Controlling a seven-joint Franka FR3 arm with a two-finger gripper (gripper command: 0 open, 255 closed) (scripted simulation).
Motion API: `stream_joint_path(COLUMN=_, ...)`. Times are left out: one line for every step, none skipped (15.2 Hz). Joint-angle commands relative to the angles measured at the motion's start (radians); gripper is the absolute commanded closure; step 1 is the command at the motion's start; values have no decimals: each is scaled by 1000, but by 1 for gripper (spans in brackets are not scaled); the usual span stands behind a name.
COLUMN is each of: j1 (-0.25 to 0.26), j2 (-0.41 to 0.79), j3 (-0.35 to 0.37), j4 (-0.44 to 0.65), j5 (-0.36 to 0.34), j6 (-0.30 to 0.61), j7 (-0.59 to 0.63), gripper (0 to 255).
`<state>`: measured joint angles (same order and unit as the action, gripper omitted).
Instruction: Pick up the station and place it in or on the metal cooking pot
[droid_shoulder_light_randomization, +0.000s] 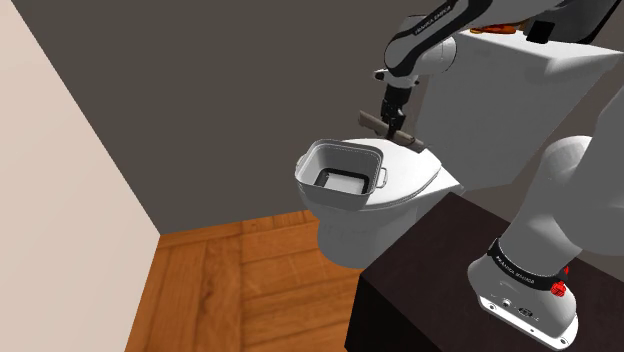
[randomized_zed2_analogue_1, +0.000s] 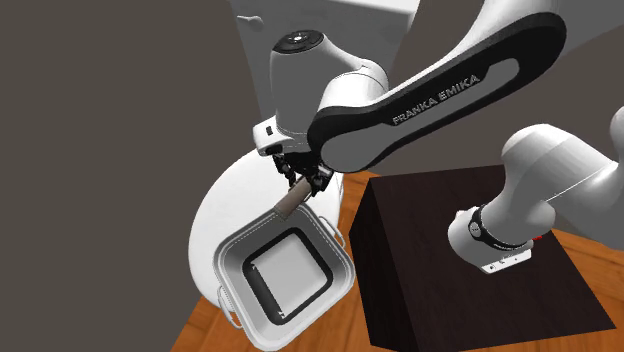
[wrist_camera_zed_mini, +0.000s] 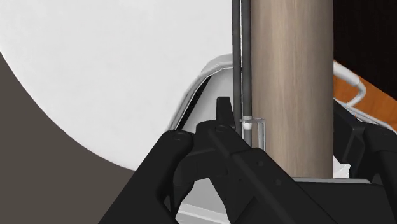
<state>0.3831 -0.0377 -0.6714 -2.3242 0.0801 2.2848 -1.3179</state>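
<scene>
- From my remote console, I find the gripper (droid_shoulder_light_randomization: 392, 122) clenched on the station (droid_shoulder_light_randomization: 397, 131), a tan-brown cylinder. In the wrist view the black fingers (wrist_camera_zed_mini: 210, 159) clasp the cylinder (wrist_camera_zed_mini: 292, 83) from both sides.
- The station (randomized_zed2_analogue_1: 292, 200) is clear of every surface and tilted. In the second exterior view its lower end points toward the pot (randomized_zed2_analogue_1: 337, 262).
- The pot (droid_shoulder_light_randomization: 309, 160) is a grey, square-cornered vessel with side handles. It stands on the closed lid of a white toilet (droid_shoulder_light_randomization: 410, 190).
- In the shoulder view the station hangs just beside the pot's corner on that view's right, above the lid. I cannot tell whether any part of it overhangs the rim. It is not inside the pot.
- The white arm (randomized_zed2_analogue_1: 440, 100) reaches over from the dark stand (randomized_zed2_analogue_1: 450, 240).
- A wood-plank floor (droid_shoulder_light_randomization: 230, 290) lies below the toilet.
</scene>
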Motion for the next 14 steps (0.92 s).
stream_joint_path(j1=29, j2=24, j3=29, j4=17, j5=22, j6=6, j7=44, gripper=255)
stream_joint_path(j1=41, j2=34, j3=42, j4=25, j5=30, j6=8, j7=63, gripper=255)
stream_joint_path(j1=54, j2=45, j3=53, j4=34, j5=39, j6=9, j7=82, gripper=255)
stream_joint_path(j1=66, j2=57, j3=65, j4=45, j5=48, j6=9, j7=101, gripper=255)
stream_joint_path(j1=78, j2=69, j3=77, j4=56, j5=57, j6=10, j7=118, gripper=255)
stream_joint_path(j1=90, j2=82, j3=89, j4=69, j5=66, j6=9, j7=136, gripper=255)
stream_joint_path(j1=101, j2=96, j3=100, j4=83, j5=75, j6=9, j7=153, gripper=255)
stream_joint_path(j1=112, j2=111, j3=111, j4=98, j5=84, j6=8, j7=170, gripper=255)
stream_joint_path(j1=123, j2=127, j3=122, j4=115, j5=94, j6=6, j7=187, gripper=255)
stream_joint_path(j1=133, j2=143, j3=133, j4=132, j5=103, j6=4, j7=203, gripper=255)
stream_joint_path(j1=150, j2=171, j3=151, j4=164, j5=118, j6=-1, j7=230, gripper=255)
stream_joint_path(j1=148, j2=180, j3=152, j4=160, j5=125, j6=11, j7=224, gripper=255)
stream_joint_path(j1=147, j2=189, j3=154, j4=155, j5=133, j6=22, j7=217, gripper=255)
stream_joint_path(j1=146, j2=198, j3=156, j4=151, j5=142, j6=34, j7=211, gripper=255)
